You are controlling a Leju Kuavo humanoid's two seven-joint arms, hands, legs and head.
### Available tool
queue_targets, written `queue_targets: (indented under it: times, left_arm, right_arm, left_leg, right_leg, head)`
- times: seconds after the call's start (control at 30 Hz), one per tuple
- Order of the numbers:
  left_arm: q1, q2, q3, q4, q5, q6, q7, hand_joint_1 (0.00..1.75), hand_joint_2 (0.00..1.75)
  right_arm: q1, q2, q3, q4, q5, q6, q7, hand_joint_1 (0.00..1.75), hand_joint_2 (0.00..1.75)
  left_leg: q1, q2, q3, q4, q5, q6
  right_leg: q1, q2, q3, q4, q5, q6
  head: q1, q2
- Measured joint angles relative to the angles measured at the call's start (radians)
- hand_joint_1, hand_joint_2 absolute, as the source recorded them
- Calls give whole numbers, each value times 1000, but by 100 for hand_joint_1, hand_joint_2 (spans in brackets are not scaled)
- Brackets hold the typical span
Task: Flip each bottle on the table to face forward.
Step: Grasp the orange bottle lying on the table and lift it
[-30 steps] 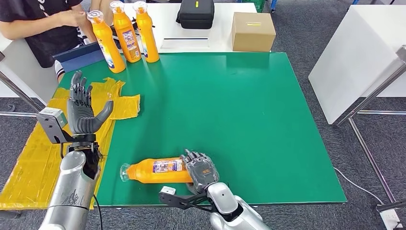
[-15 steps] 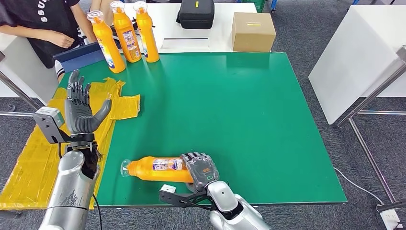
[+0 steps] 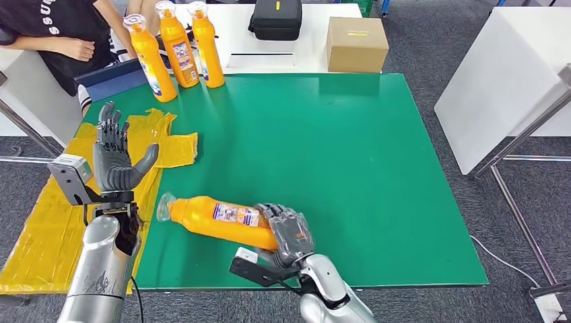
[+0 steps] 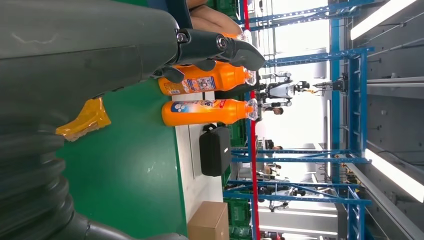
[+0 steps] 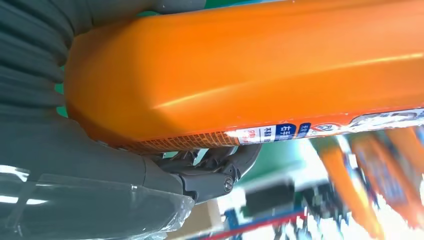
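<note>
- The yellow sheet (image 3: 47, 222) is lying along the left edge of the head view, partly on the green surface (image 3: 350, 161) and partly hanging off it.
- The left hand (image 3: 116, 153) is standing upright at the left of the frame, over the sheet, with its fingers spread and nothing in it.
- Three upright bottles (image 3: 176, 47) are standing in a row at the upper left, at the far edge of the surface, just in front of a seated person (image 3: 54, 33).
- The sideways bottle (image 3: 219, 219) is being lifted off the surface at lower centre, near the front edge. Its long axis is running from its cap (image 3: 163, 205) at the left, slanting down to its base at the right, with a label facing up.
- The right hand (image 3: 289, 232) is gripping the base end of that bottle; the right wrist view is showing the fingers (image 5: 220, 170) wrapped under the orange body.
- The bottle is extending leftward from the right hand, so the cap end is pointing toward the free left hand. The right hand looks the one placed to turn or stand it.
- A black case (image 3: 275, 19) and a cardboard box (image 3: 356, 43) are resting on the white table beyond, at upper centre.
</note>
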Motion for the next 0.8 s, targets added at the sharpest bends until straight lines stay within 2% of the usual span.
queue_targets:
  times: [0.13, 0.27, 0.4, 0.47, 0.63, 0.73, 0.8]
  left_arm:
    - [0, 0, -7, -13, -7, 6, 5, 0, 175]
    - [-2, 0, -17, -32, -7, 23, 17, 0, 175]
    - [-8, 0, -17, -46, 5, 32, 30, 0, 175]
    - [-15, 0, -17, -48, 28, 36, 41, 0, 175]
    - [-54, 1, -18, -33, 123, 34, 80, 0, 175]
    - [-85, 3, -39, 3, 133, -30, 119, 0, 175]
    - [-104, 5, -68, 37, 123, -87, 133, 0, 175]
  right_arm:
    - [9, -4, -53, -43, -60, -85, -49, 175, 175]
    - [17, -6, -114, -59, -140, -214, -132, 175, 175]
    - [19, -7, -173, -66, -162, -250, -182, 175, 175]
    - [25, 8, -223, -73, -142, -250, -264, 175, 175]
    - [17, 93, -441, -82, -154, -251, -514, 175, 175]
    - [-6, 134, -552, -82, -234, -252, -620, 175, 175]
    - [-23, 154, -596, -84, -282, -254, -649, 175, 175]
  left_leg:
    - [0, 0, 0, 0, 0, 0]
    - [0, 0, 0, 0, 0, 0]
    - [0, 0, 0, 0, 0, 0]
    - [0, 0, 0, 0, 0, 0]
    - [1, 0, 0, 0, 0, 0]
    - [1, 0, 0, 0, 0, 0]
    - [1, 0, 0, 0, 0, 0]
  right_leg:
    - [0, 0, 0, 0, 0, 0]
    - [0, 0, 0, 0, 0, 0]
    - [0, 0, 0, 0, 0, 0]
    - [0, 0, 0, 0, 0, 0]
    - [0, 0, -1, 0, 0, 0]
    - [0, 0, 0, 0, 0, 0]
    - [0, 0, 0, 0, 0, 0]
  head:
    - [0, 0]
    - [0, 0]
    - [0, 0]
    - [0, 0]
    - [0, 0]
    - [0, 0]
    - [0, 0]
